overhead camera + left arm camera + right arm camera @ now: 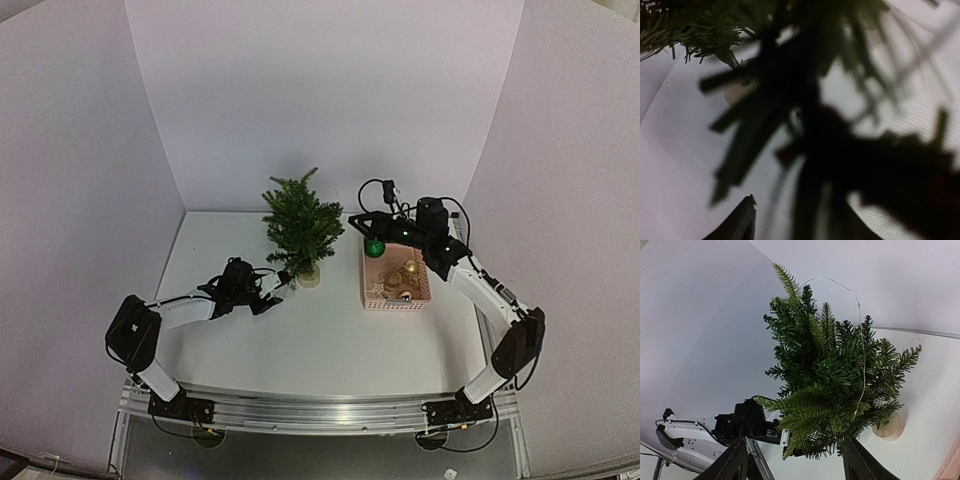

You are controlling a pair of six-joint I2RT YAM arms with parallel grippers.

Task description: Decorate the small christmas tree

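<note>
The small christmas tree (300,222) stands upright at the back middle of the table on its pale round base (309,276). My left gripper (283,290) is pushed in under its lowest left branches. In the left wrist view blurred dark needles (805,125) fill the frame. One fingertip (747,212) shows well off to the side and the other is hidden. My right gripper (362,222) hovers just right of the tree, over the basket's far end. Its jaws (797,460) stand open and empty, facing the tree (835,375). A thin wire (861,345) hangs over the branches.
A pink basket (425,290) sits right of the tree with gold ornaments (405,275) inside. A green ball (375,247) sits at its far left corner, under the right gripper. White walls close the table in at the back and sides.
</note>
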